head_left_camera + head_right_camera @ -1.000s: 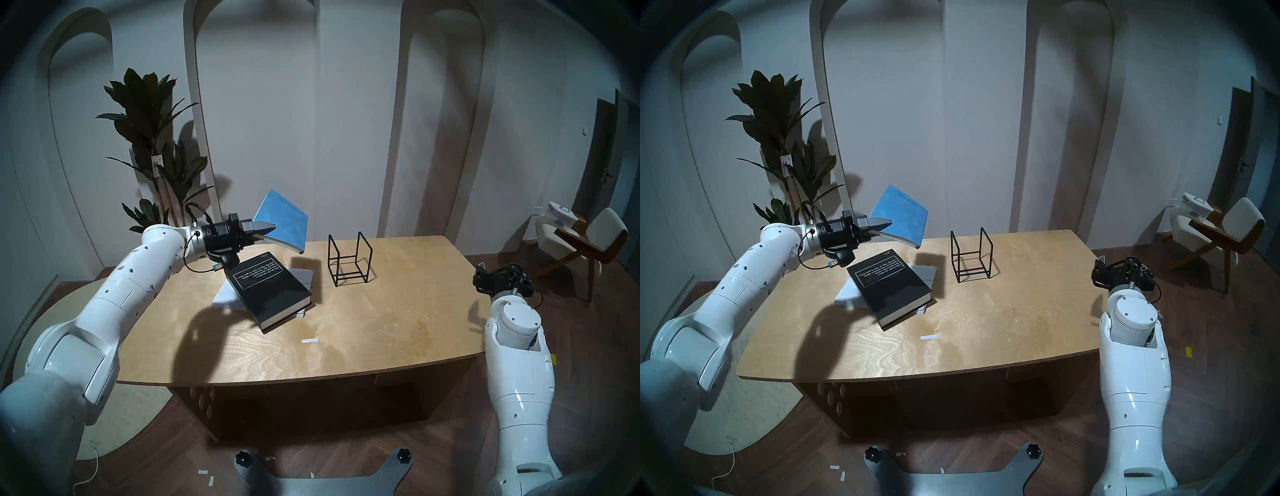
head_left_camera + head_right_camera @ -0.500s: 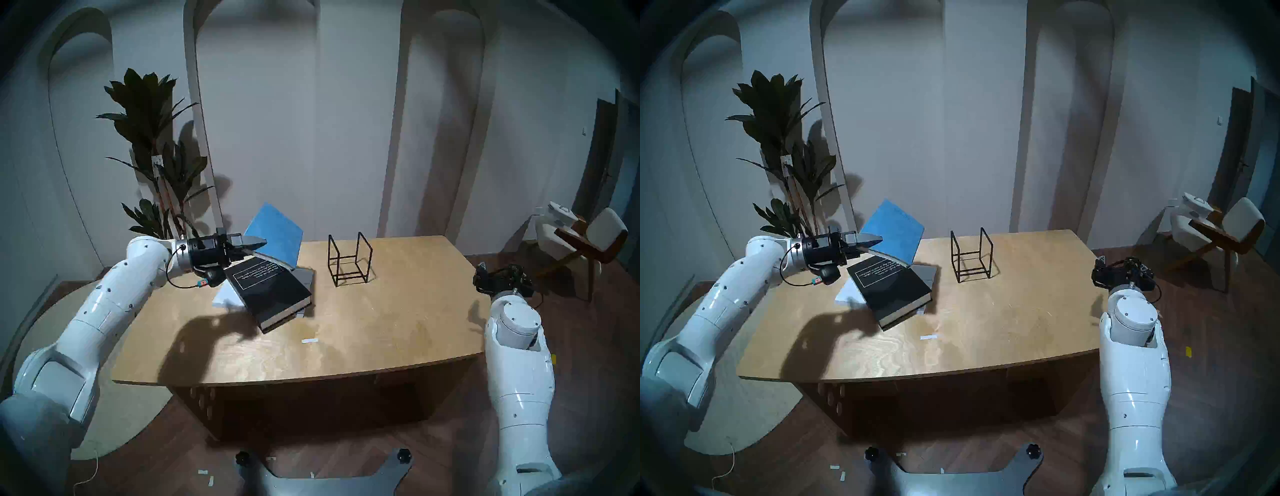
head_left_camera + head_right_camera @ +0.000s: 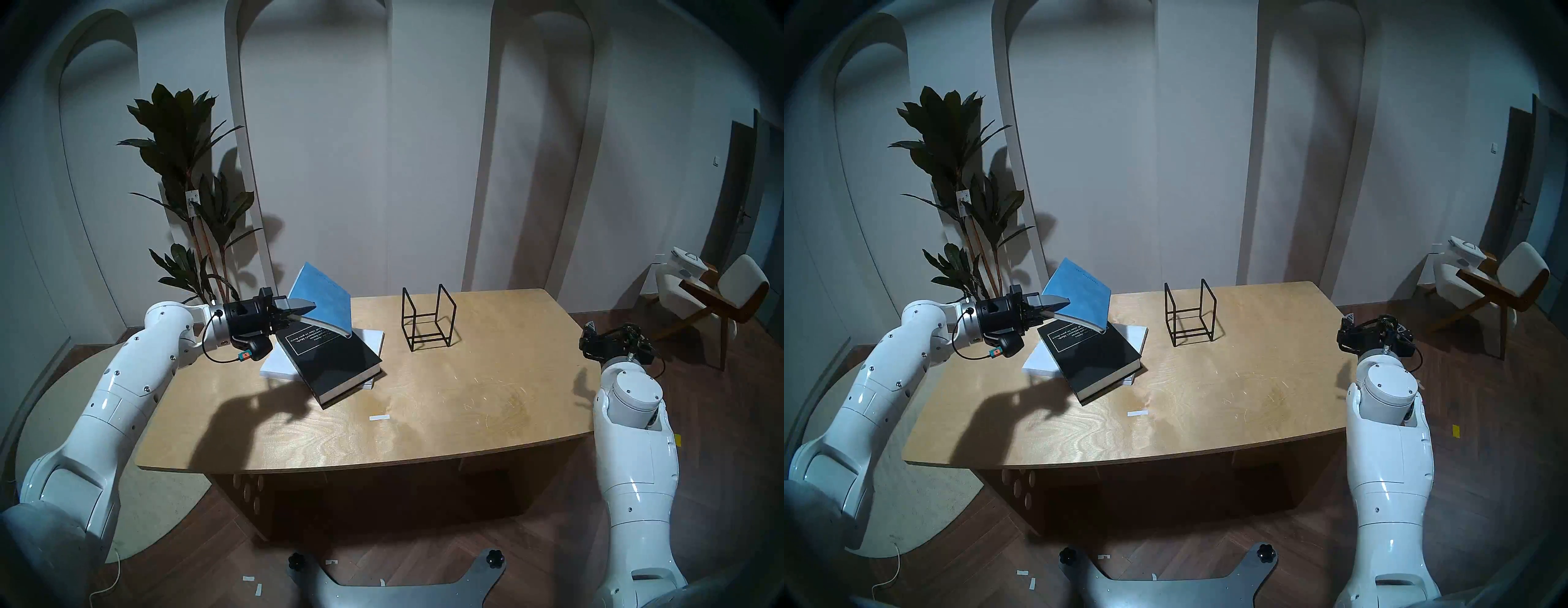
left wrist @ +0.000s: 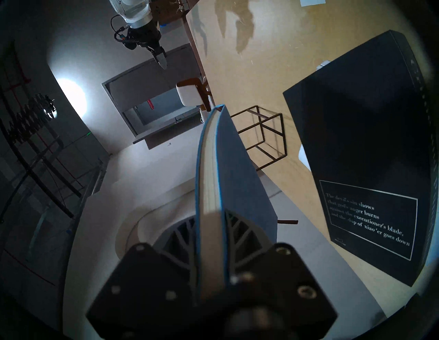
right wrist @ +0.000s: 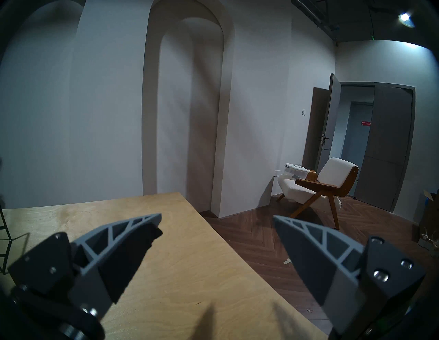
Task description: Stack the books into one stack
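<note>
Left of centre in the head view, the left gripper (image 3: 302, 314) is clamped on the near edge of a thin blue hardcover book (image 3: 324, 302), its two grey ribbed fingers (image 4: 240, 228) pressed flat against the covers with the pale page block between them. That book is tilted, its far side raised toward the wall, and its lower right corner comes down at the back of a thick black book with a white-framed block of text on its cover (image 3: 331, 361); whether the corner touches the black cover I cannot tell. The black book lies flat and skewed on a large white softcover book (image 3: 278, 364), which sticks out from under it at the left and at the upper right. The near corner of the black book overhangs the white one toward the lower part of the frame. All this sits on the left half of a light plywood desk (image 3: 445, 407).

Right of the books, well apart from them, an empty black wire-frame rack (image 3: 428, 317) stands upright near the desk's far edge. A small white strip of tape (image 3: 379, 418) lies on the bare wood below the books.

At the right edge of the frame the right gripper (image 5: 217, 219) hangs beside the desk, its fingers spread wide with nothing between them.
</note>
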Tool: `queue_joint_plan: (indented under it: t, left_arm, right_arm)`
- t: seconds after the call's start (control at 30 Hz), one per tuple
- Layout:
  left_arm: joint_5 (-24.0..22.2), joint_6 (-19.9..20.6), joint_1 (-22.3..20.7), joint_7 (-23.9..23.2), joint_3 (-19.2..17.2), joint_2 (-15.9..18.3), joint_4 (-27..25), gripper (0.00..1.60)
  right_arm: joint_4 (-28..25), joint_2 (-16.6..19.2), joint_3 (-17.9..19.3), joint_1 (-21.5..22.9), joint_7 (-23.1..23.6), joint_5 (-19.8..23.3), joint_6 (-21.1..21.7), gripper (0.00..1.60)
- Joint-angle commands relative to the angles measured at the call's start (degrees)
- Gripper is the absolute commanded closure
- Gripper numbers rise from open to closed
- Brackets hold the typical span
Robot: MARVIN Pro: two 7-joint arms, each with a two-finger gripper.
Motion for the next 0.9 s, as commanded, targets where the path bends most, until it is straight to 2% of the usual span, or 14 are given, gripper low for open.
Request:
queue_joint_plan:
  t: [0.0,0.13,0.27,0.33,0.37,0.47,0.7,0.87]
  left_arm:
    - [-5.4,0.6,1.5,-5.0,-3.1,-1.9,-3.2,1.6]
    - [-7.5,0.6,2.8,-7.9,-3.8,-2.2,-4.2,1.6]
    - [-7.4,1.3,3.7,-9.1,-3.8,-2.1,-4.5,1.6]
    - [-6.9,1.7,3.6,-9.0,-3.5,-2.4,-3.2,1.6]
    - [-7.3,2.6,2.6,-10.4,-3.8,-3.4,-0.9,1.6]
    - [-6.2,2.6,0.7,-10.0,-3.0,-4.0,2.1,1.6]
    - [-6.0,1.9,0.7,-9.7,-2.2,-4.7,1.6,1.6]
    - [-4.6,2.1,-0.1,-9.8,-1.3,-4.8,3.5,1.6]
  right_arm:
    - [-1.5,-0.1,-0.1,0.5,-0.1,0.1,-0.6,0.0]
    - [-1.5,-0.2,-0.1,0.6,-0.1,0.0,-0.6,0.0]
    - [-1.6,-0.2,0.0,0.6,0.0,0.0,-0.7,0.0]
    - [-1.6,-0.2,0.0,0.6,0.0,0.0,-0.7,0.0]
    - [-1.6,-0.2,0.0,0.6,0.0,-0.1,-0.7,0.0]
    - [-1.5,-0.3,0.0,0.6,0.0,-0.1,-0.6,0.0]
    - [-1.5,-0.3,0.1,0.6,0.1,-0.2,-0.6,0.0]
    - [-1.5,-0.4,0.1,0.6,0.2,-0.2,-0.6,0.0]
